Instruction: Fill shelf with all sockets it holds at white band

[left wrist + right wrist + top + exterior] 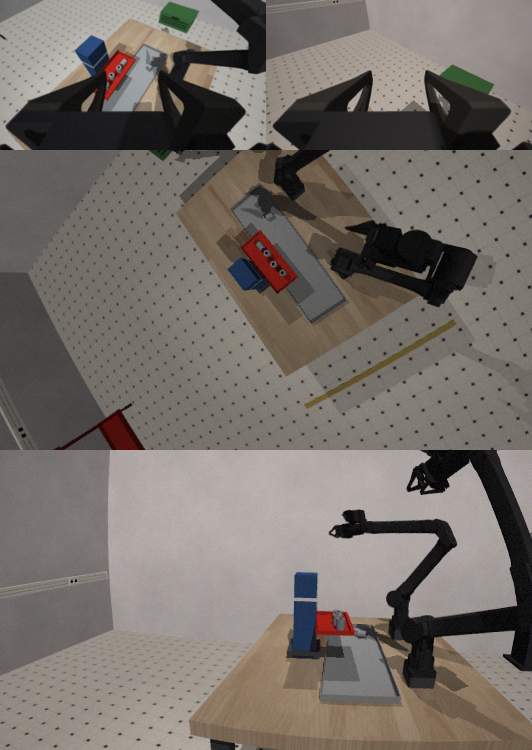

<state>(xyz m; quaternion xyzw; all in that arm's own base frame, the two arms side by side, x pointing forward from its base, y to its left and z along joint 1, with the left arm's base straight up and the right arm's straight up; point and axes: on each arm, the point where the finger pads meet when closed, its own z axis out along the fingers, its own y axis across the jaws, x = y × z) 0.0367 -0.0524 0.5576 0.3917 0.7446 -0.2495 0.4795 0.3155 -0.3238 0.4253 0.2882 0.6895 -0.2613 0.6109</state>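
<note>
The red shelf is on the side of the blue post, clearly below the white band. Three sockets stand upright in a row on it, the middle one among them. Another socket lies on its side at one end, inside the rim. The fifth socket lies on the grey tray. My left gripper is open, high above the table. My right gripper is open and empty, high and away from the shelf.
The grey tray runs beneath and beside the shelf. The post stands on a dark base on the wooden table. A green box lies beyond the table. A red cart stands farther off.
</note>
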